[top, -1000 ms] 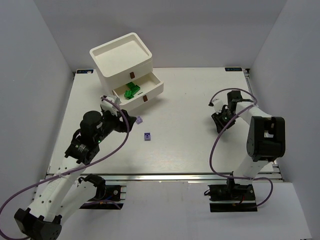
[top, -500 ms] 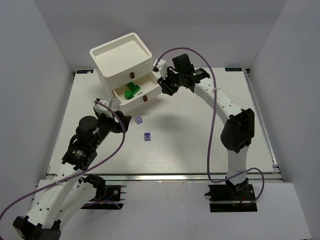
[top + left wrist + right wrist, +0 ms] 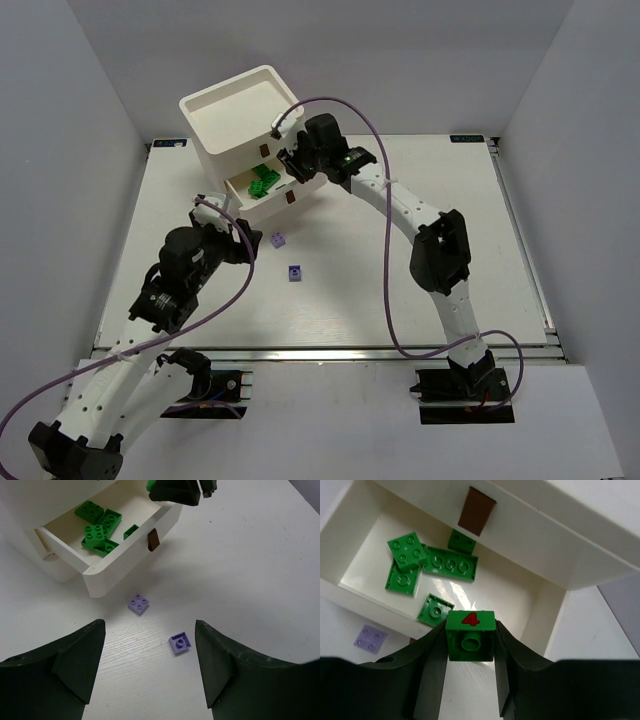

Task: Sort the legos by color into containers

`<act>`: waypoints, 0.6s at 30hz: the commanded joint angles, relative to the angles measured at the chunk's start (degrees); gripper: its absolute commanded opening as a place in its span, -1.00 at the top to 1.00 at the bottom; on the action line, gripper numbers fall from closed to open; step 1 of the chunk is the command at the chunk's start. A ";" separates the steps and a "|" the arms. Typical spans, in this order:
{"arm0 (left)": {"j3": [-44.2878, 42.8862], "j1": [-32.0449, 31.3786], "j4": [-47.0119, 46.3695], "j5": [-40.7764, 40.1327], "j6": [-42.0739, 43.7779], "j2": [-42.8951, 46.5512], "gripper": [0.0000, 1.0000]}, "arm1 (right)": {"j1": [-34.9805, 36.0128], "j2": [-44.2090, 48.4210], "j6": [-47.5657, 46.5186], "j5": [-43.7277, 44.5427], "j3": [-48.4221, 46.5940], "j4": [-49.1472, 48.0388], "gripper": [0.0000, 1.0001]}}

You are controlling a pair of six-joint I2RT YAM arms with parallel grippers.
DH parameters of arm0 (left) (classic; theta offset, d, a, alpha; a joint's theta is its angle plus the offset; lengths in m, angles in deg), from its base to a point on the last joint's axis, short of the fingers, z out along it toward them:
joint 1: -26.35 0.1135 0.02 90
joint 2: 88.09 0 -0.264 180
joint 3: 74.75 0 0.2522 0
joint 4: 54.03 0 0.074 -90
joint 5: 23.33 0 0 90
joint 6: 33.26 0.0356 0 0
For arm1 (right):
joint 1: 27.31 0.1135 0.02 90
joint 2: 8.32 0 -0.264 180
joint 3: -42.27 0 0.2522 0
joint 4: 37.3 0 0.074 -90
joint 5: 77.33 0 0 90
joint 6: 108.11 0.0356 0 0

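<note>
The white drawer unit [image 3: 205, 135] stands at the back left, its lower drawer [image 3: 305, 187] pulled out. Several green legos [image 3: 450, 564] lie in that drawer [image 3: 515, 597]. My right gripper [image 3: 470, 647] is shut on a green brick [image 3: 470, 625] with a red 4, held just above the drawer's front right part. In the top view this gripper [image 3: 292, 165] hangs over the drawer. Two light purple legos [image 3: 138, 604] [image 3: 179, 643] lie on the table in front of the drawer. Above and short of them my left gripper [image 3: 150, 645] is open and empty.
The unit's upper drawer is closed, showing a brown handle [image 3: 265, 150], and a tray top [image 3: 285, 90] sits above it. The open drawer's handle [image 3: 152, 539] faces the purple legos. The right arm [image 3: 400, 205] stretches across the middle of the table.
The right arm has swung from the table's right side over to the open drawer with the green brick. The left gripper has shifted only slightly.
</note>
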 commanded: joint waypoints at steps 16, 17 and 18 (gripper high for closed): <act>1.76 -0.21 -2.76 8.25 1.57 -3.85 -0.51 | 0.79 1.12 5.48 1.23 -5.12 -5.69 -0.27; 1.85 -0.21 -3.28 9.65 1.49 -5.24 -0.23 | 0.44 2.79 6.45 0.96 -4.60 -4.98 -0.08; 1.86 -0.21 -3.46 10.45 0.88 -5.26 -0.23 | 0.44 4.90 7.59 0.00 -1.29 -4.71 0.48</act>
